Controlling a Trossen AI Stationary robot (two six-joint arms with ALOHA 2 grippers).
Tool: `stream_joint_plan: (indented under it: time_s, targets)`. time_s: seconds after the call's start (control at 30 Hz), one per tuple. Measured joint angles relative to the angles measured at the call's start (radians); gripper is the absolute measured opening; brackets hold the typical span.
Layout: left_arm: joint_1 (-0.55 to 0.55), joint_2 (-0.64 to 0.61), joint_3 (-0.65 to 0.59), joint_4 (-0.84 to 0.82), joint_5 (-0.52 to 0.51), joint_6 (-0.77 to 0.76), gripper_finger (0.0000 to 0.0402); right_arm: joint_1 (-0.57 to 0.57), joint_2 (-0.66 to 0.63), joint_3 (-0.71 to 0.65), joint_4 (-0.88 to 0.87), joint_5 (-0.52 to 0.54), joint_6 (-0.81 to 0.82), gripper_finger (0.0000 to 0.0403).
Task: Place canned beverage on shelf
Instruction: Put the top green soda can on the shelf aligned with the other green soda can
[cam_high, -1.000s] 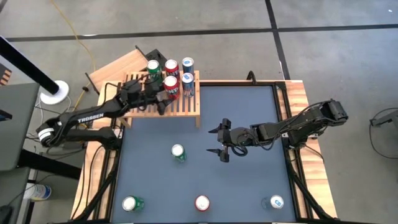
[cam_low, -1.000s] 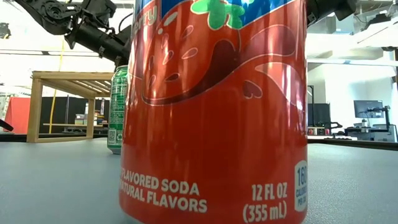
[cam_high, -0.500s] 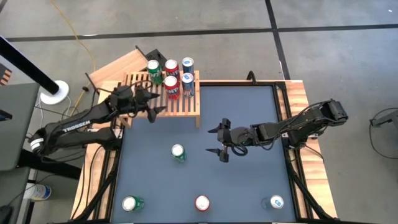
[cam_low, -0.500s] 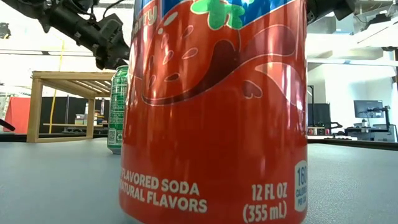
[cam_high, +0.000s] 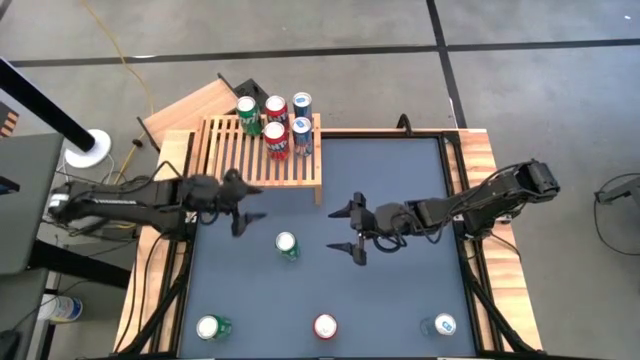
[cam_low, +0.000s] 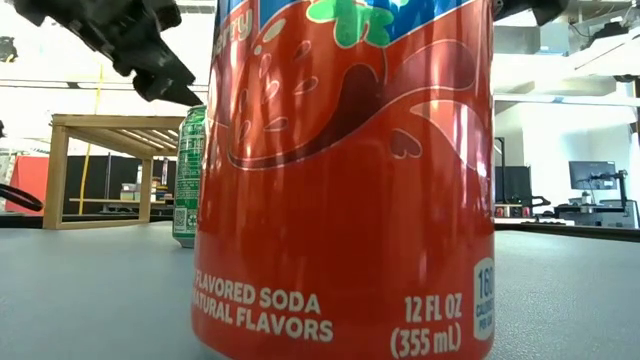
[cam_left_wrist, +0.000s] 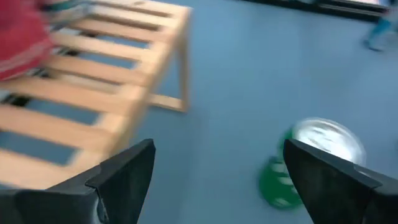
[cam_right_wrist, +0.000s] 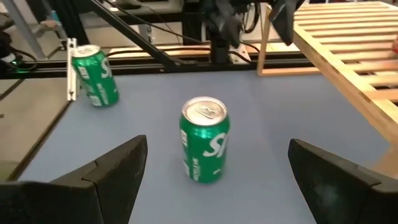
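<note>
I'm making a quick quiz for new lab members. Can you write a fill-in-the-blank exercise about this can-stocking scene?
1. The shelf carries ____ cans.
2. The can in the middle of the table, between the two end effectors, is coloured ____.
3. The left end effector and right end effector both stand ____, holding nothing.
4. Along the table's near edge stand ____ cans.

Missing words: five; green; open; three

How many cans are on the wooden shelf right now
5, all at the far end of the shelf: green can, two red cans, two blue cans. None looks hidden.
</note>
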Motion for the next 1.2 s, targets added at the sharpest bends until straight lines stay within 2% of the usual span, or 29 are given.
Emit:
stream_joint_plan:
  time_s: [0.13, 0.43, 0.73, 0.83, 0.97, 1.1, 1.2]
  targets:
    - [-0.143, -0.001, 0.0, 0.006, -0.048, -0.043, 0.0341, 0.022, 0.0, 0.013, 0.001, -0.001, -0.001, 0.038]
    - [-0.401, 0.0, 0.0, 0.006, -0.081, -0.21, 0.0341, 0.04, 0.0, 0.02, 0.0, 0.0, -0.003, 0.038]
    - [-0.546, 0.066, 0.0, 0.029, -0.192, -0.286, 0.0341, 0.039, 0.0, 0.02, 0.001, 0.0, -0.003, 0.038]
    - [-0.549, 0.128, 0.0, 0.104, -0.238, -0.185, 0.0341, 0.039, 0.0, 0.02, 0.001, 0.0, -0.003, 0.038]
    - [-0.522, 0.215, 0.001, 0.23, -0.293, 0.056, 0.0341, 0.038, 0.0, 0.02, 0.001, 0.0, 0.0, 0.038]
    - [-0.492, 0.285, 0.001, 0.365, -0.291, 0.26, 0.0341, 0.042, 0.0, 0.02, -0.001, 0.0, 0.0, 0.038]
    - [-0.445, 0.33, 0.001, 0.437, -0.225, 0.315, 0.0341, 0.051, 0.0, 0.02, -0.004, 0.002, 0.0, 0.038]
